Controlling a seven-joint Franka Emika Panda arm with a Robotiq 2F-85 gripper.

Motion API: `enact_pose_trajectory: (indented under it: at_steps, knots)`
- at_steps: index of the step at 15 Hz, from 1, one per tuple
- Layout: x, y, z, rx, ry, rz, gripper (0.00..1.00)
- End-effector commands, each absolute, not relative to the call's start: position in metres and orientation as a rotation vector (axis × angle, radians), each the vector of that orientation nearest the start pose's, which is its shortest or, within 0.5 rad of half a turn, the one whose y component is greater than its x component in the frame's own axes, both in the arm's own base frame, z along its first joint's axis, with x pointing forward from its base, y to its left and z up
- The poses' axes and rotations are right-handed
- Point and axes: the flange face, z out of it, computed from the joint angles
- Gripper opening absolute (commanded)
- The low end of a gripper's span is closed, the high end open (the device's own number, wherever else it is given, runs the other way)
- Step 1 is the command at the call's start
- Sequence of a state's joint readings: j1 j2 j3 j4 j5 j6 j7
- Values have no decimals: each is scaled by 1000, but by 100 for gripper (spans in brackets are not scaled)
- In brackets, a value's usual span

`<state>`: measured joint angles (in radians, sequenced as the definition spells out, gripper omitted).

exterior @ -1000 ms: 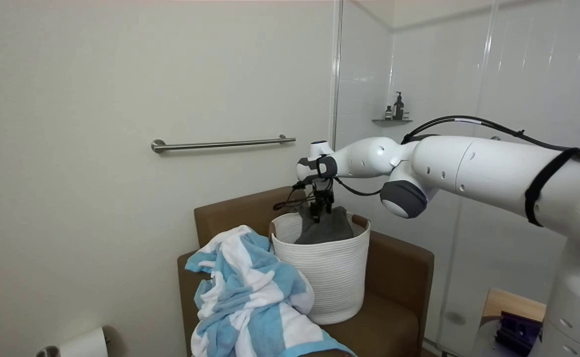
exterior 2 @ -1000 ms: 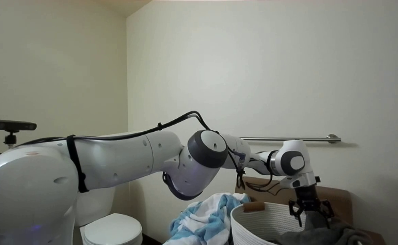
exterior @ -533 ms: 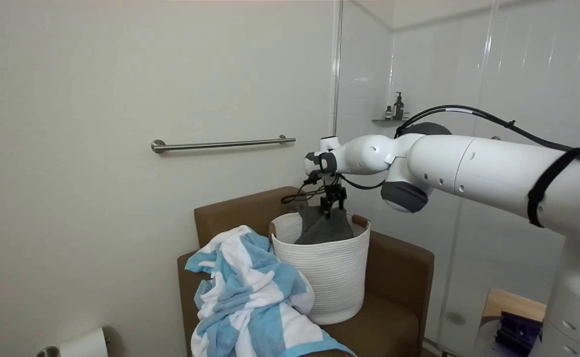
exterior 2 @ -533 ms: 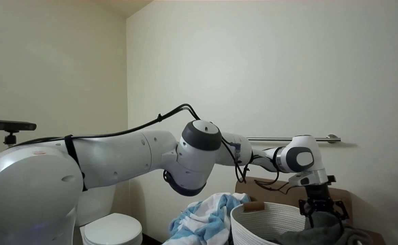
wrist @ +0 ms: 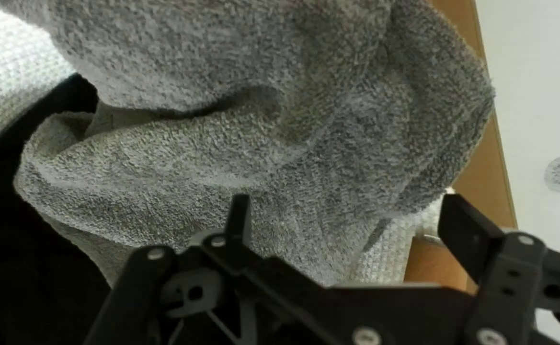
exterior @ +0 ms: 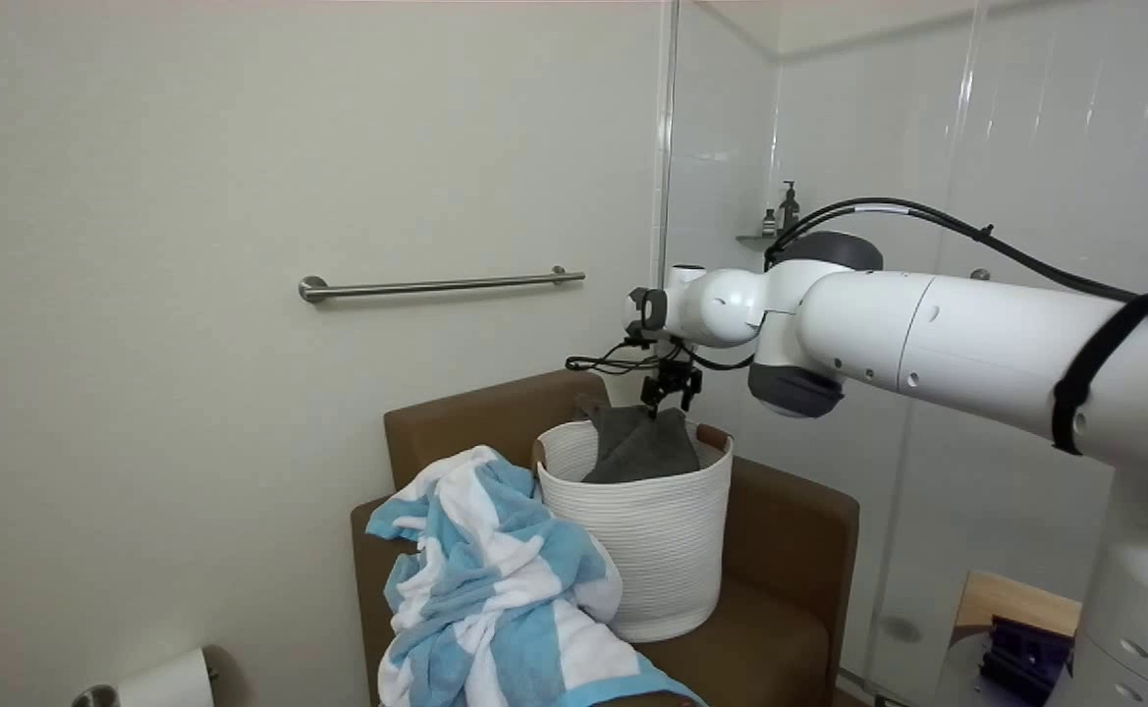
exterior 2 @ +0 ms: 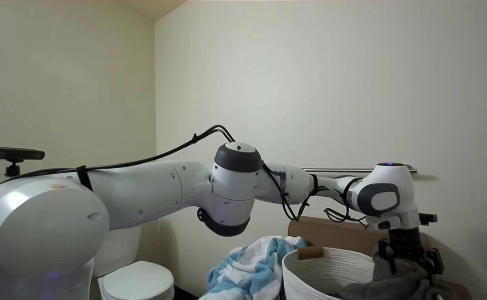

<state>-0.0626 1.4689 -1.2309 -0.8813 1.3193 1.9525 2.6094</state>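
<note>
Grey terry-cloth towel [wrist: 203,163], heaped in a white woven-rope basket [exterior: 667,560], under a black two-finger gripper [wrist: 346,206]

Grey terry-cloth towel: upper folds stand above the basket's rim; lower part concealed by the front wall in an exterior view; top end cropped in the wrist view, where a near-black area [wrist: 26,249] at lower left cannot be made out.

White woven-rope basket: on a brown upholstered armchair [exterior: 780,520]; base cut off in an exterior view, where a brown leather handle [exterior 2: 310,253] shows.

Blue-and-white striped terry towel [exterior: 524,579]: bunched beside the basket, running out of frame at the lower edge.

White toilet-paper roll [exterior: 166,682]: cropped below. Dark bottles [exterior: 789,208] on a corner shelf [exterior: 755,239]: small, labels illegible, partly behind the black cables [exterior: 983,234] of the white robot arm [exterior: 966,329]. Dark object [exterior: 1023,653] beside the arm's base: partly hidden, kind unclear.

Black two-finger gripper: pointing down, jaws spread wide, fingers well apart over the grey folds; nothing clasped. Whether a fingertip brushes the cloth cannot be told: in both exterior views dark tips meet dark fabric.
</note>
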Motion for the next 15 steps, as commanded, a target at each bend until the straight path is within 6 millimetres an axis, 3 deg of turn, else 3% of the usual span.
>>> enact_pose_trajectory:
  at_steps: [1,5,8,9,11,15]
  knots:
    - [658,-437,196,726,2758,-152,100]
    - [632,-452,180,860,2626,-181,100]
    - [620,-461,166,895,2651,-159,100]
    - [626,-464,167,858,2678,-124,100]
    - [634,-464,149,818,2747,-67,100]
    - [653,-455,160,750,2733,-57,100]
